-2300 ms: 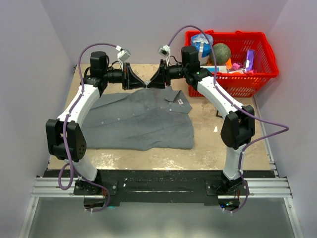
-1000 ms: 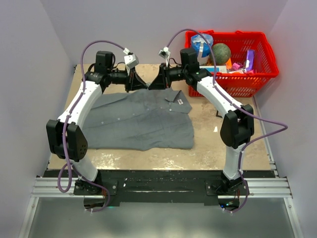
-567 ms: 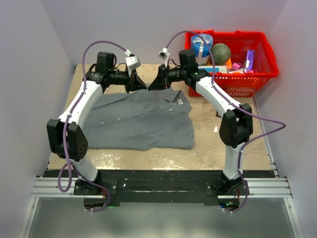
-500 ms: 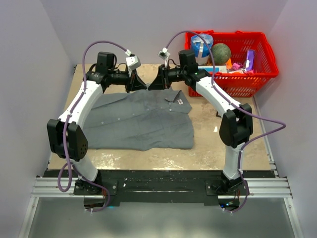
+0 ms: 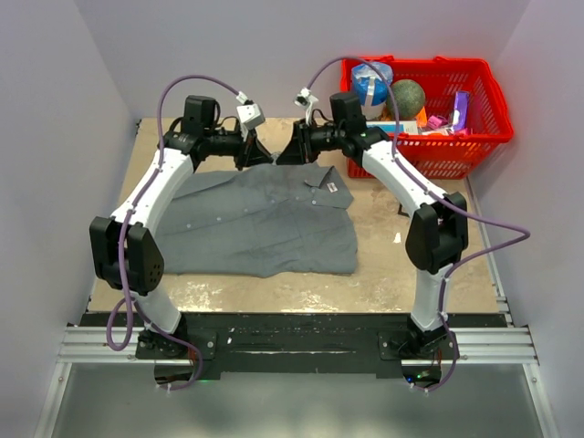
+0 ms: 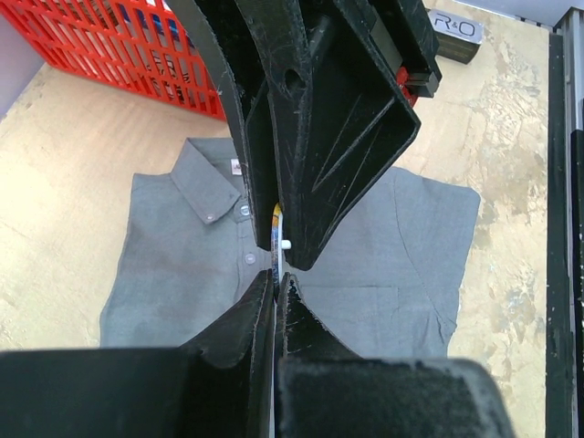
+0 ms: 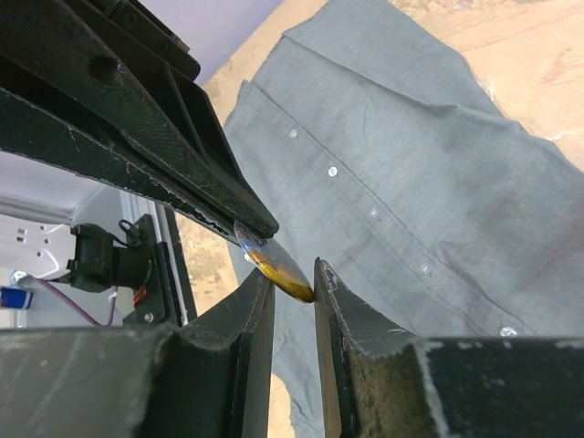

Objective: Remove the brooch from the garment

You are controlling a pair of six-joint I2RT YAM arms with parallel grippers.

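Right wrist view, nearest first: the right gripper (image 7: 292,274) has its jaws parted only a little, and the near rim of the brooch (image 7: 272,260) sits in that narrow gap, not pinched there. The gold disc is seen almost edge-on. Its long axis runs straight away from these jaws toward the left gripper (image 7: 260,224), whose jaws are pressed fully shut and whose tip meets the disc's far rim. That tip nips the rim. So the brooch lies between the two sets of jaws, on the line joining them, with the left arm having the firmer claim on it. It hangs in the air, well clear of the garment (image 7: 411,164). The grey shirt lies flat below on the tabletop (image 5: 401,265), its button placket showing, so the brooch looks already off the cloth. From above, both arms meet over the shirt's collar end near the tabletop's far edge, just left of the red basket (image 5: 429,146) in the far right corner. The coming move probably turns on the right jaws backing off along that axis without knocking the disc loose.
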